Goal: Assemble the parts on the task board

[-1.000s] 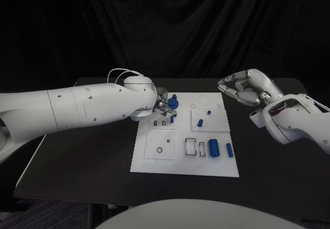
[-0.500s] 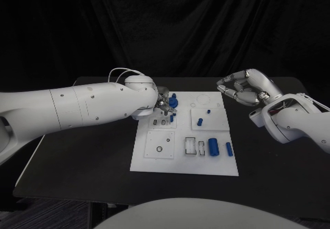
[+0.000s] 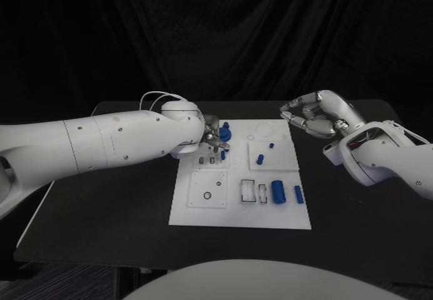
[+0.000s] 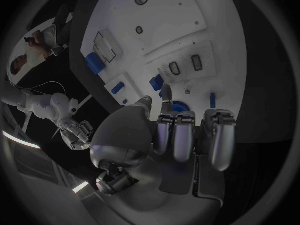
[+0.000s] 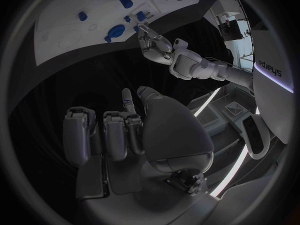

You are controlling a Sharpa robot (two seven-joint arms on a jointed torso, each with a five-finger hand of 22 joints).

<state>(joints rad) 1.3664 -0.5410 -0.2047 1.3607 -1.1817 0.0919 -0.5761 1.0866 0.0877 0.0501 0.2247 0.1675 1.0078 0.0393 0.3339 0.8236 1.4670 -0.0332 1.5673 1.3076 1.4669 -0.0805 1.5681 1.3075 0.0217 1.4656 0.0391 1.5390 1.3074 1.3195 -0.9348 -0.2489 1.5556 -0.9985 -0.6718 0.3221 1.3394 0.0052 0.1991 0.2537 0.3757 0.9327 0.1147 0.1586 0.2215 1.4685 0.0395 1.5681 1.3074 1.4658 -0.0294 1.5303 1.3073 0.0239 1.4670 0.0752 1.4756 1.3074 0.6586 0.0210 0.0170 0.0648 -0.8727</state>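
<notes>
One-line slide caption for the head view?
Left hand works at blue parts on the task board's far corner; right hand waits curled beside the board.

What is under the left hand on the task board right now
Under the left hand, at the far left part of the task board, stands a round blue part, with the fingertips at a smaller blue piece in front of it. Whether they grip it is hidden by the hand.

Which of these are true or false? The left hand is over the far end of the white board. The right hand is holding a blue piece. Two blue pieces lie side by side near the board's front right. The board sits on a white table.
1. True: the left hand is at the far end of the white board.
2. False: the right hand holds nothing, fingers curled, off the board.
3. True: two blue pieces lie there.
4. False: the table is black.
</notes>
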